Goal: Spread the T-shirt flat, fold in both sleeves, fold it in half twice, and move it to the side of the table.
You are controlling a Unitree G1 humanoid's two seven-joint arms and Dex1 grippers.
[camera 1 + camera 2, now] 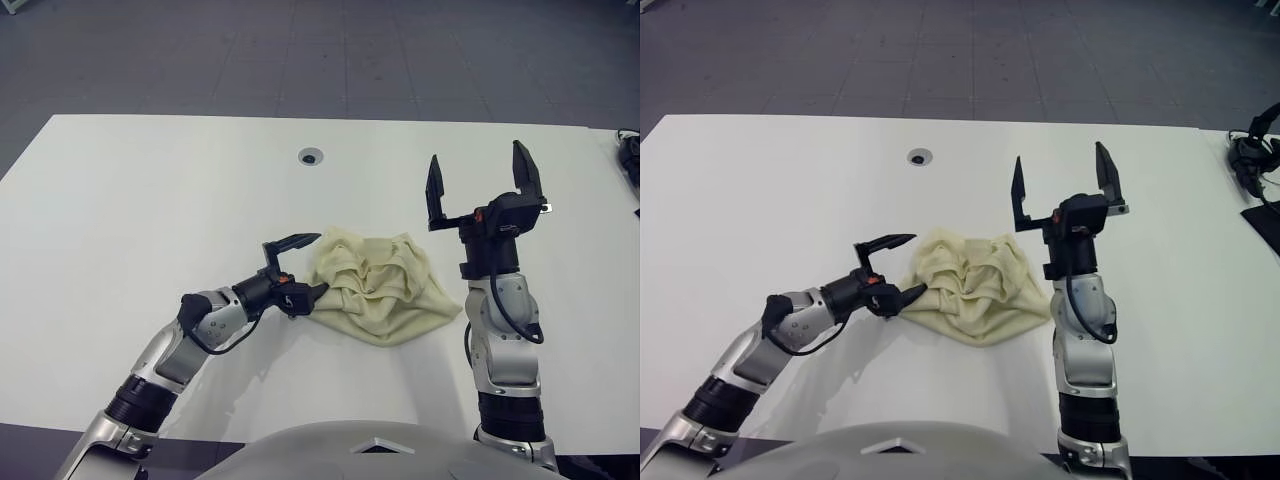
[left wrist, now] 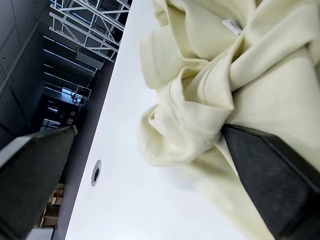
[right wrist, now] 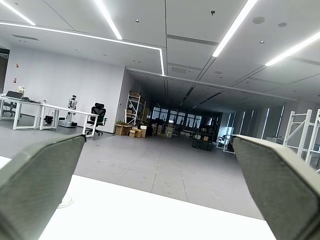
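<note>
Your T-shirt (image 1: 375, 285) lies bunched in a crumpled heap on the counter (image 1: 150, 200), about midway between the front and back edges and a little right of centre, not yet spread. Your left tool (image 1: 320, 262) sits at the heap's left edge, low to the counter, its fingers spread. One finger touches the fabric's border and the other is raised above it, so nothing is pinched. Your right tool (image 1: 476, 155) is held up off the counter just right of the heap, pointing upward, fingers wide apart. The cloth lies directly right of the left tool, so that arm looks best placed to take hold first.
</note>
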